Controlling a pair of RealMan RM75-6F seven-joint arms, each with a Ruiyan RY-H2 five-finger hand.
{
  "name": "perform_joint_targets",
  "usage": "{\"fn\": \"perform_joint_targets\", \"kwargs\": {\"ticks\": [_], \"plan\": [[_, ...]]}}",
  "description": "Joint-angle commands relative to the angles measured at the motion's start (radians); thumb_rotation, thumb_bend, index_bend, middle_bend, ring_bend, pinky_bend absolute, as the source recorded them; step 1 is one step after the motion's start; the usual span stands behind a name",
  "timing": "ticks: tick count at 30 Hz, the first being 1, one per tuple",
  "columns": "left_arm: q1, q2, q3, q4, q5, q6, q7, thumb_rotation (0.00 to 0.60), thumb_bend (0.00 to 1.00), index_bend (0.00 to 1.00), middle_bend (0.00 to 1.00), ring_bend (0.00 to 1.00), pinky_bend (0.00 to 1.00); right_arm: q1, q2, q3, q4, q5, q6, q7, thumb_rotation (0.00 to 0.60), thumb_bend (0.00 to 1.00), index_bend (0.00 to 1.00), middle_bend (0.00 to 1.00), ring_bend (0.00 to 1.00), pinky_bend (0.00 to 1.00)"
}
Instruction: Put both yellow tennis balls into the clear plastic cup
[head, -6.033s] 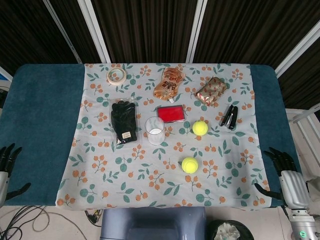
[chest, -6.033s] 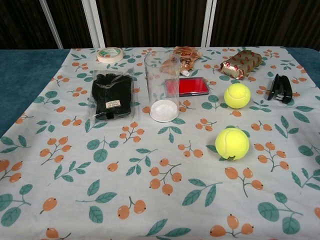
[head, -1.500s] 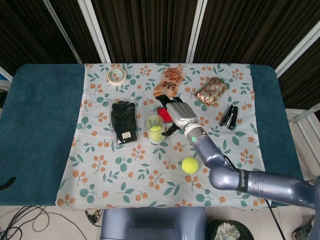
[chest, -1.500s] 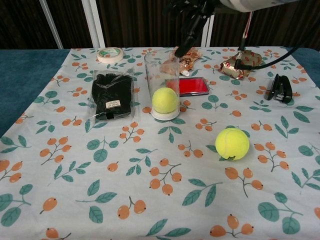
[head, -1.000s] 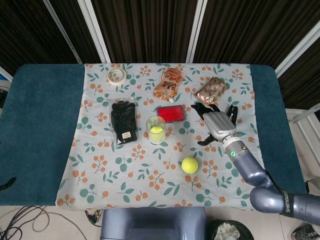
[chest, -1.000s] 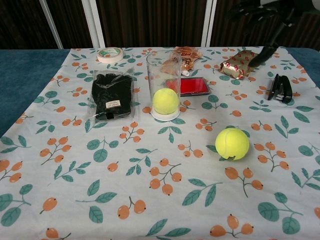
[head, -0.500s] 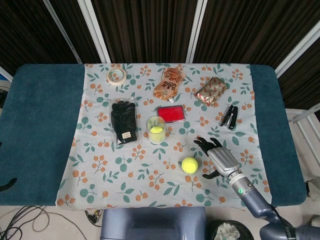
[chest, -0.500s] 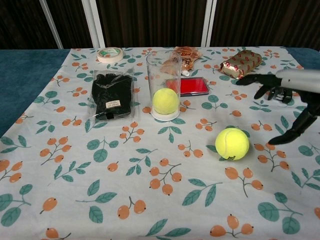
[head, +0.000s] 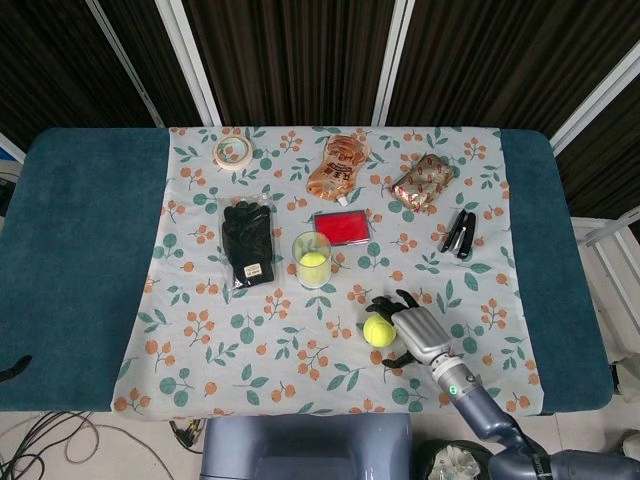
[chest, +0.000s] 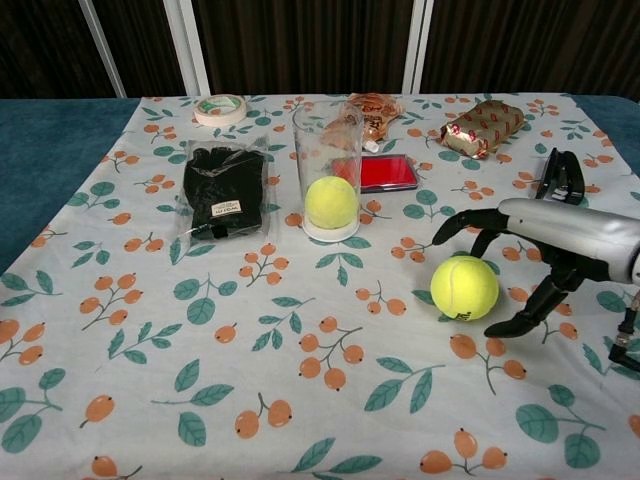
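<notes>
Hand, right (head: 418, 335) (chest: 545, 252): fingers spread, holding nothing, arched just beside loose tennis ball (head: 379, 330) (chest: 464, 287) at its left. Clear plastic cup (head: 311, 260) (chest: 328, 185), further left and beyond, holds second ball (head: 313, 262) (chest: 331, 202). Bare cloth between. Tabletop (head: 85, 250) edge close behind hand.

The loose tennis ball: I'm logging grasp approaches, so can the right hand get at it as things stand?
Probably yes. The right hand is open right beside the loose tennis ball, fingers arched over it, and nothing lies between them.
</notes>
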Motion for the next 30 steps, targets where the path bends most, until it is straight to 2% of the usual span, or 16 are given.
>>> {"fn": "perform_joint_targets", "kwargs": {"ticks": [1, 5, 11, 17, 20, 26, 30], "plan": [[0.0, 0.0, -0.001, 0.0, -0.001, 0.0, 0.0, 0.6, 0.04, 0.1, 0.0, 0.0, 0.1, 0.012, -0.031, 0.012, 0.031, 0.013, -0.018, -0.022, 0.6, 0.28, 0.28, 0.21, 0.32, 0.0], [0.0, 0.001, -0.002, 0.0, -0.004, 0.0, -0.001, 0.6, 0.04, 0.1, 0.0, 0.0, 0.1, 0.017, -0.051, 0.021, 0.053, 0.018, -0.023, -0.037, 0.6, 0.39, 0.37, 0.26, 0.4, 0.02], [0.002, 0.004, -0.003, -0.001, -0.005, 0.002, -0.004, 0.6, 0.04, 0.1, 0.0, 0.0, 0.1, 0.013, -0.082, 0.043, 0.07, 0.025, 0.002, -0.057, 0.6, 0.59, 0.54, 0.43, 0.59, 0.21], [0.003, 0.008, -0.005, -0.005, -0.011, 0.001, -0.007, 0.6, 0.04, 0.11, 0.0, 0.0, 0.11, 0.023, -0.062, 0.081, 0.038, 0.053, -0.001, -0.068, 0.6, 0.62, 0.58, 0.46, 0.62, 0.37], [0.003, 0.01, -0.004, -0.006, -0.012, 0.001, -0.009, 0.6, 0.04, 0.11, 0.0, 0.0, 0.11, 0.035, -0.026, 0.118, 0.008, 0.064, -0.002, -0.065, 0.6, 0.62, 0.58, 0.46, 0.62, 0.42], [0.004, 0.01, -0.002, -0.009, -0.01, 0.0, -0.006, 0.6, 0.04, 0.11, 0.0, 0.0, 0.11, 0.099, 0.085, 0.247, -0.049, 0.112, -0.018, -0.089, 0.6, 0.62, 0.58, 0.46, 0.62, 0.52], [0.004, 0.01, 0.001, -0.012, -0.005, 0.001, -0.001, 0.6, 0.04, 0.11, 0.0, 0.0, 0.11, 0.176, 0.157, 0.339, -0.057, 0.208, -0.076, -0.151, 0.6, 0.62, 0.58, 0.46, 0.62, 0.58]]}}
